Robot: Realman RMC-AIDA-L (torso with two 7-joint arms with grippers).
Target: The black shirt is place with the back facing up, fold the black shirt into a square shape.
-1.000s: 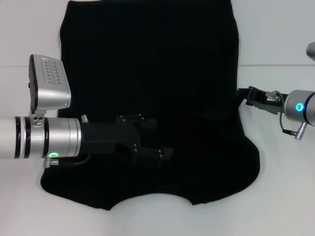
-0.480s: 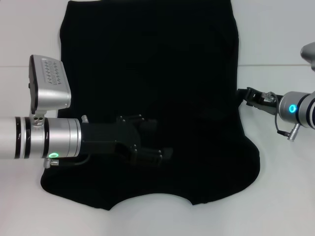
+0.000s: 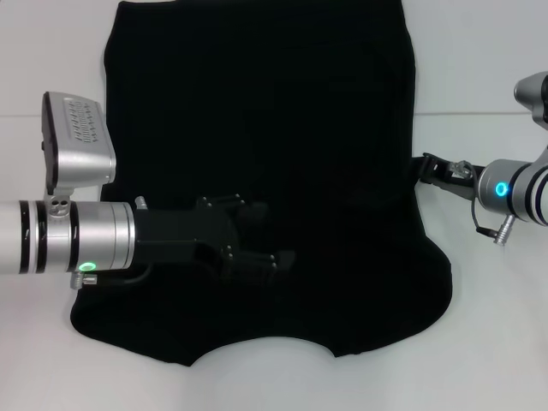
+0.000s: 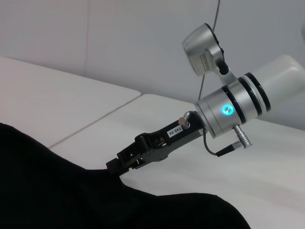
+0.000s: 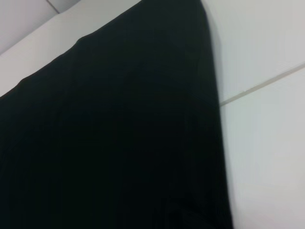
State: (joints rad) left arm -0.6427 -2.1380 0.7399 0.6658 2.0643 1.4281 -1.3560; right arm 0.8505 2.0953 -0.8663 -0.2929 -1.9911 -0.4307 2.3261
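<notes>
On the white table (image 3: 488,77), the black shirt (image 3: 265,128) lay spread flat, filling most of the middle of the head view, with its straight hem at the far edge and a curved neck cutout at the near edge. No lettering showed on the upward face. A thin seam line ran across the table on both sides of the fabric.

The left claw (image 3: 278,235) reached in from the robot's left and sat over the near half of the shirt, held clear above the cloth; its black fingers blended with the dark fabric, and whether they were apart or together could not be told. A silver wrist segment with a green light and a boxy silver camera housing stood behind it, over the shirt's left edge.

The right claw (image 3: 424,164) came in from the robot's right and met the shirt's right side edge, about midway along its length. In the left wrist view the right claw (image 4: 116,164) showed more plainly: its slim black fingers (image 4: 138,150) were partly open at the edge of the shirt (image 4: 57,191), where the fabric rose slightly off the table (image 4: 267,181). A blue light glowed on the silver wrist behind it.

The right wrist view showed only the shirt (image 5: 119,133) stretching away across the table (image 5: 267,143), its side edge running straight beside bare surface.
</notes>
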